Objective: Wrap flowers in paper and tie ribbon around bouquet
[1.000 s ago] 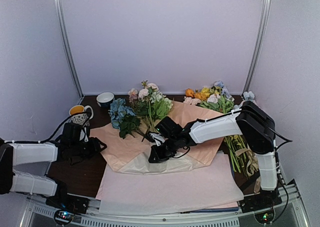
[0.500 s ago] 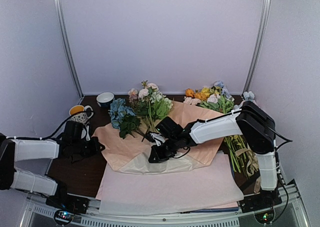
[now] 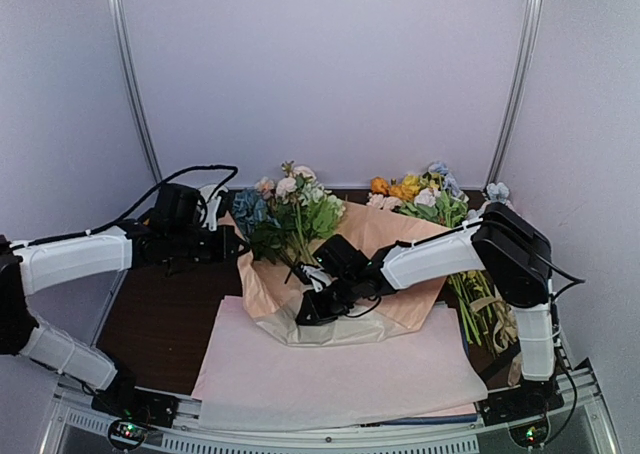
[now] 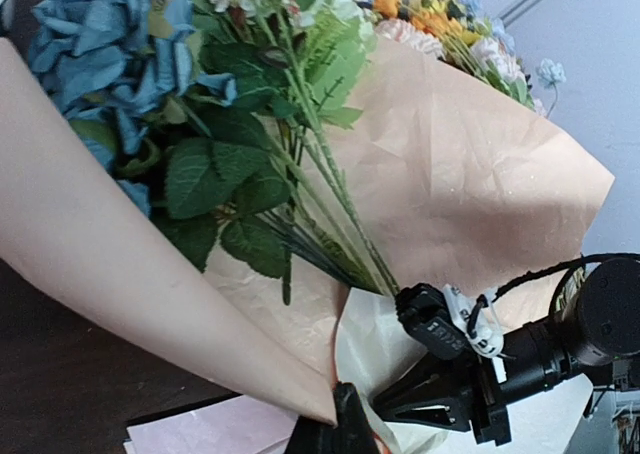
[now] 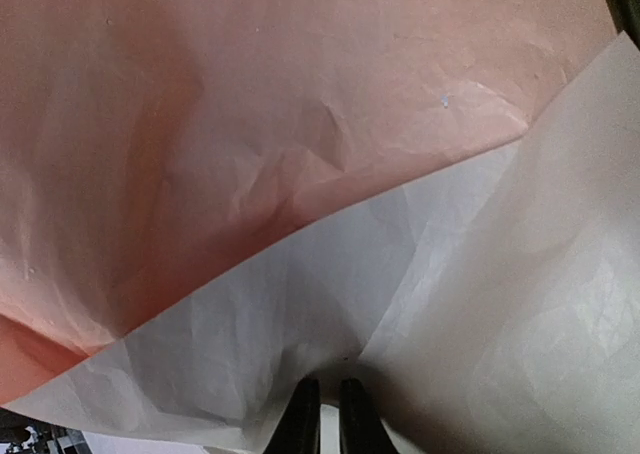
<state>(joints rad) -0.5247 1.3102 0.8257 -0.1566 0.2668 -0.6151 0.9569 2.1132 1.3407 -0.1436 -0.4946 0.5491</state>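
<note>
Creased, thin peach-tan paper [image 3: 395,236] lies mid-scene under the leafy, long-stemmed flowers [image 3: 292,214]. The left gripper [image 3: 232,244], arm stretched rightward, is clamped on the paper's curled-up left edge. The right gripper [image 3: 302,316], arm reaching left, pinches the paper's pale near fold.

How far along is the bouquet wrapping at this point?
Done: flowers lie on the paper. In hand: the left pincer holds one edge raised beside the blooms; the right pincer pinches the paper near the stems. Left: closing the cone and tying; nothing is tied round it.
</note>
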